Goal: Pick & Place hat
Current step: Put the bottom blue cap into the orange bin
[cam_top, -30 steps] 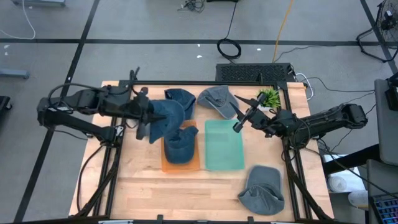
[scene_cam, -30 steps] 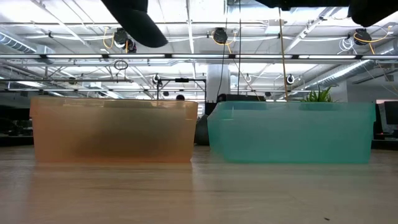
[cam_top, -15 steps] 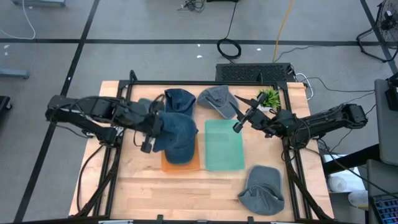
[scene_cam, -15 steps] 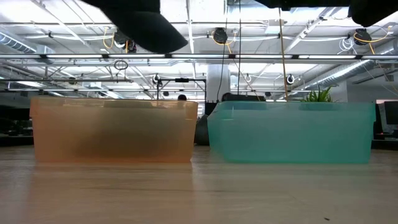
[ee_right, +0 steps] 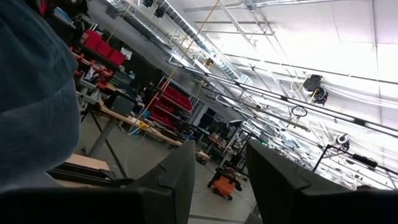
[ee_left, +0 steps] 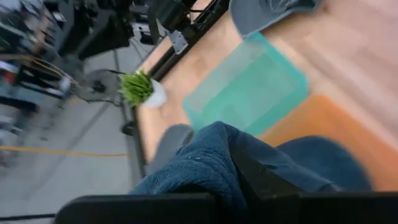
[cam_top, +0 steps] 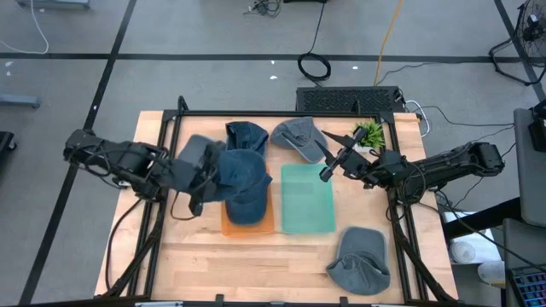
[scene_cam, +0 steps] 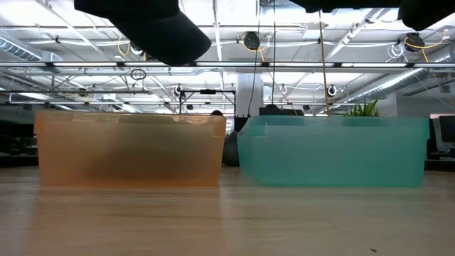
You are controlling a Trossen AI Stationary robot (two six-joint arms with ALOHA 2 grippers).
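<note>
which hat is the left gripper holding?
The dark blue hat above the orange bin, clamped by the left gripper. The other blue hat and both grey hats lie on the table.

Blue hat (cam_top: pixel 241 181), orange bin (scene_cam: pixel 128 149), teal bin (scene_cam: pixel 333 151).

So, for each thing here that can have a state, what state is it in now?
Left gripper: shut on blue hat, raised over the orange bin.
Blue hat: held in the air.
Orange bin: something dark inside.
Teal bin: empty.
Right gripper: open, holding nothing.
Grey hat: lying on the table.
</note>
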